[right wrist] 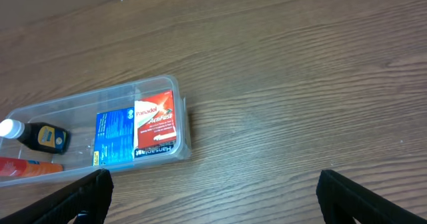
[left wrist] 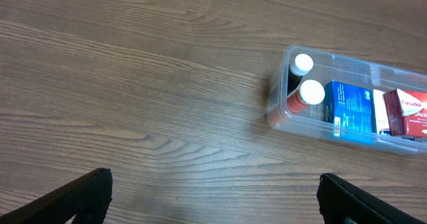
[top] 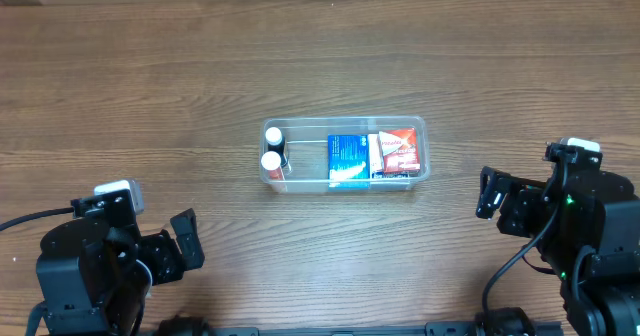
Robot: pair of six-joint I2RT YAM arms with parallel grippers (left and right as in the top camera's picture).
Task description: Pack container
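- Fingers point(left wrist: 87, 192) of left gripper point(left wrist: 213, 184) are seen spread wide, with nothing held between them.
- Right gripper point(right wrist: 213, 181) is likewise seen wide open and empty.
- Both grippers are positioned over bare wooden table point(top: 320, 56), well apart from container point(top: 345, 124).
- Container is located near table centre, between the two arms.
- Inside, two white-capped bottles point(top: 272, 162) are seen at its left end, blue box point(top: 347, 158) mid-way, and red Panadol box point(top: 398, 152) at the right end, just beside the blue one.

Brown wood-grain table point(top: 150, 86)
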